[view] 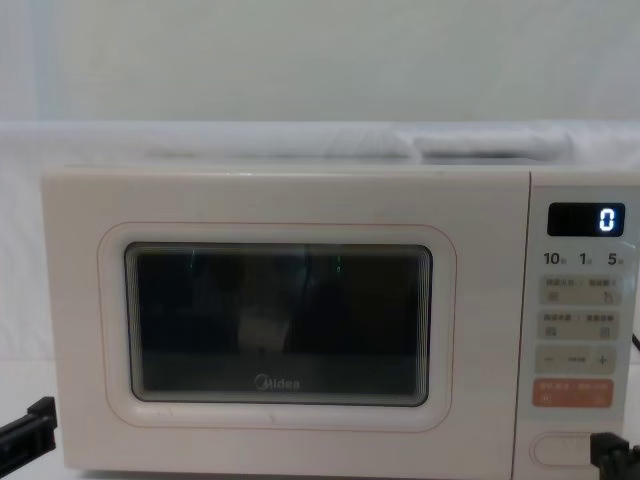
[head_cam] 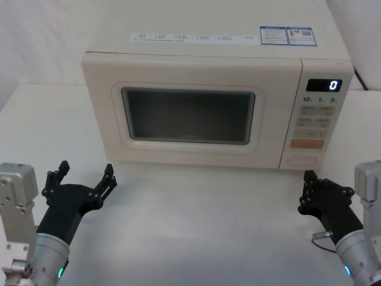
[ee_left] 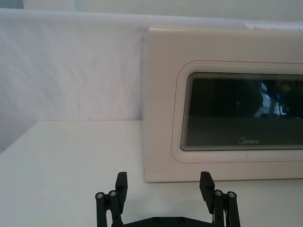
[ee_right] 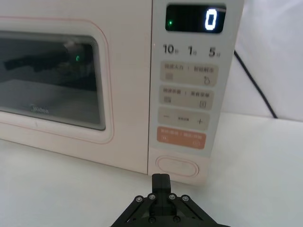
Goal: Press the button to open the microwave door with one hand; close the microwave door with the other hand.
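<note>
While the microwave door (head_cam: 189,113) sat shut at the bench's (head_cam: 202,208) far side, the left gripper (head_cam: 85,180) waited near-left, fingers wide; the right gripper (ee_right: 161,181), fingers pinched narrow, hovered just before the button (ee_right: 176,166).

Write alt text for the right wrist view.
The shut right gripper points at the microwave's wide cream button, just short of it. Above are an orange key and a display reading 0; the microwave door is closed.
</note>
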### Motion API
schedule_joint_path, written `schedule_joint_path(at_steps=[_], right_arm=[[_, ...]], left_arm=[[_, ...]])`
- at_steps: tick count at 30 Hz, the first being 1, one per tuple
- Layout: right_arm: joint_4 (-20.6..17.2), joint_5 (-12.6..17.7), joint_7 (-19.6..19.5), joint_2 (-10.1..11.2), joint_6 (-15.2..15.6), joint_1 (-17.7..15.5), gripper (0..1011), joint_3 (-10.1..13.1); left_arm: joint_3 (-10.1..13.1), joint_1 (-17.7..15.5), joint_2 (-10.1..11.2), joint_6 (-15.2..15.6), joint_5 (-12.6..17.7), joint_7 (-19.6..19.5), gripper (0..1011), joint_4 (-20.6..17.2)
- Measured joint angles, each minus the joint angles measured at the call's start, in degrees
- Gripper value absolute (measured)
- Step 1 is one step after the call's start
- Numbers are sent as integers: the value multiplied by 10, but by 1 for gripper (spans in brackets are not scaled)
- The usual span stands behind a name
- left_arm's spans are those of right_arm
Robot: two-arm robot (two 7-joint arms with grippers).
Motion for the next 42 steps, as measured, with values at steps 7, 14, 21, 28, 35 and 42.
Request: schedule_joint_path(at_steps=[7, 14, 21, 28, 35, 42], right_arm=[[33, 0, 17, -12, 12, 23, 0, 7], [68, -8, 30, -22, 14, 46, 0, 10], [92, -11, 35, -31, 13, 64, 0, 14], [116, -8, 35, -43, 13, 84, 0, 22], [135, -4, 37, -51, 11, 100, 0, 26], [148, 10, 39, -58, 9, 112, 0, 35]], left_arm=[[0, 0, 0, 0, 0, 0, 1001, 0], [0, 0, 0, 0, 0, 0, 1001, 0], [0, 0, 0, 0, 0, 0, 1001, 0], [0, 0, 0, 0, 0, 0, 1001, 0], [0, 0, 0, 0, 0, 0, 1001, 0], [0, 0, 0, 0, 0, 0, 1001, 0]])
